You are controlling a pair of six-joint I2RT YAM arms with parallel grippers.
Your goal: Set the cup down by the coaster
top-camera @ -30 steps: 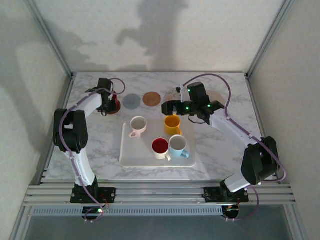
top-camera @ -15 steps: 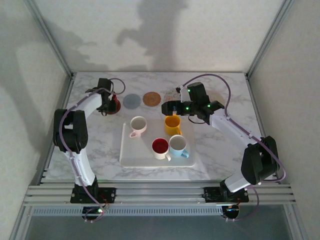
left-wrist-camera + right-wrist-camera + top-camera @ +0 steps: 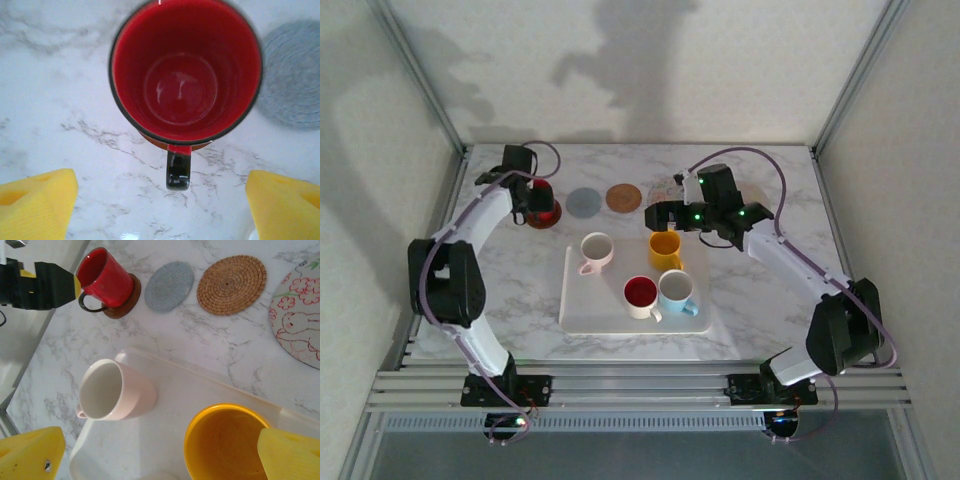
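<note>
The red cup (image 3: 186, 70) stands upright on a brown coaster (image 3: 125, 305) at the table's far left, its black handle (image 3: 178, 170) pointing at my left gripper (image 3: 160, 200). That gripper is open; its yellow fingertips (image 3: 35, 200) stand wide to either side of the handle and touch nothing. In the top view the cup (image 3: 543, 207) sits just right of the left gripper (image 3: 527, 195). My right gripper (image 3: 160, 455) hangs open over the tray, close above a yellow cup (image 3: 225, 445), with nothing between its fingers.
A grey coaster (image 3: 585, 202), a woven coaster (image 3: 623, 197) and a floral coaster (image 3: 300, 310) lie in a row along the back. The white tray (image 3: 600, 300) holds a pink cup (image 3: 596, 250), the yellow cup (image 3: 665, 250), a red-lined cup (image 3: 640, 296) and a blue cup (image 3: 677, 290).
My left gripper has opened and let go of the red cup, and the left arm has shifted back and left. The cup stays on the brown coaster. The right arm has barely moved.
</note>
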